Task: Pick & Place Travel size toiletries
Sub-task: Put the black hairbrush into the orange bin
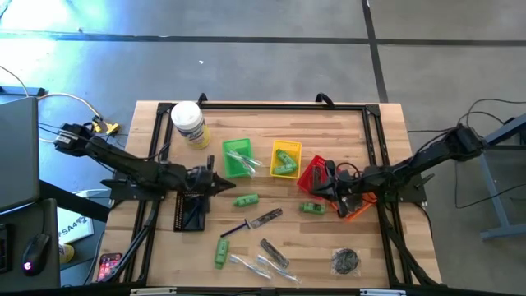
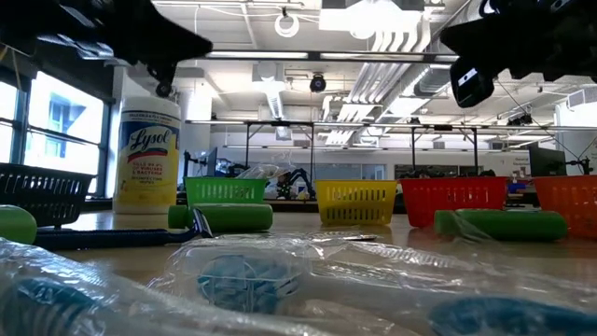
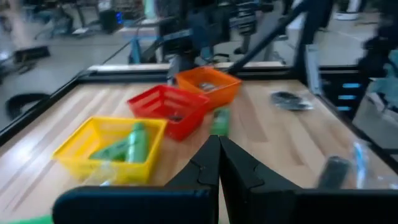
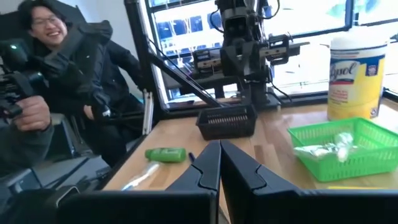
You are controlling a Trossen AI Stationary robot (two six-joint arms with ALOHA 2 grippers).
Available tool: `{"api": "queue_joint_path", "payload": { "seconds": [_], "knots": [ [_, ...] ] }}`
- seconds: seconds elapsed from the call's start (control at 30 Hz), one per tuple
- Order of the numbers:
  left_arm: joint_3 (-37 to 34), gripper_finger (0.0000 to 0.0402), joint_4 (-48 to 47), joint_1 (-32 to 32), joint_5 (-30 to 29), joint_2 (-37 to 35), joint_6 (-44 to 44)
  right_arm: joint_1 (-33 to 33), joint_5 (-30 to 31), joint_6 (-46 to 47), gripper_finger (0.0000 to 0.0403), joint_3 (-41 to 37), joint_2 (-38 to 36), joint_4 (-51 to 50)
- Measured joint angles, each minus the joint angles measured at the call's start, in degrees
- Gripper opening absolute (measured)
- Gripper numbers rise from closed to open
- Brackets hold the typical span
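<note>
Travel size toiletries lie loose on the wooden table: green bottles (image 1: 246,200) (image 1: 311,208) (image 1: 221,252), a dark blue razor (image 1: 237,228), dark grey oblong pieces (image 1: 267,218) (image 1: 274,253), clear packets (image 1: 261,266) and a round dark pouch (image 1: 345,261). The green basket (image 1: 237,156) holds clear packets (image 4: 326,149). The yellow basket (image 1: 286,159) holds green tubes (image 3: 124,148). My left gripper (image 1: 230,186) (image 3: 219,146) hovers shut, near the green basket, holding nothing. My right gripper (image 1: 315,191) (image 4: 220,149) hovers shut beside the red basket (image 1: 313,174), also holding nothing.
A big white jar with a yellow label (image 1: 189,123) stands at the far left. A black basket (image 1: 191,214) sits under my left arm and an orange basket (image 1: 357,210) under my right arm. A person (image 4: 56,81) sits beyond the table's left edge.
</note>
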Motion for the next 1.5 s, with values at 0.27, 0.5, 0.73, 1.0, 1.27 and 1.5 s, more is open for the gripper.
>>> {"api": "queue_joint_path", "payload": {
  "seconds": [0.27, 0.5, 0.73, 1.0, 1.27, 1.5],
  "knots": [
    [0.1, 0.0, -2.3, -3.4, -0.6, 0.1, 0.3, -0.2, 1.5, -3.0, 0.0002, 0.0, 0.0, -0.9],
    [0.1, 0.0, -2.1, -6.4, 3.5, 0.0, 0.7, 0.3, 3.0, -2.0, 0.0002, 0.0, -2.1, 2.4],
    [0.0, 0.0, -3.4, -7.0, 3.5, 0.2, -3.9, 0.3, 3.0, -2.2, 0.0002, 0.0, -2.3, 1.7],
    [0.0, 0.0, -3.1, -7.0, 5.8, 0.0, 0.3, 0.3, 2.8, -0.9, 0.0002, 0.0, -1.9, -0.8],
    [0.0, 0.0, -3.2, -7.0, 4.1, 0.2, -0.7, 0.3, 2.9, -0.9, 0.0002, 0.0, -1.9, -1.4],
    [0.0, 0.0, 2.7, -7.0, 4.2, 0.2, -2.0, 0.2, 3.0, -4.0, 0.0002, 0.0, -1.9, 0.1]
  ]
}}
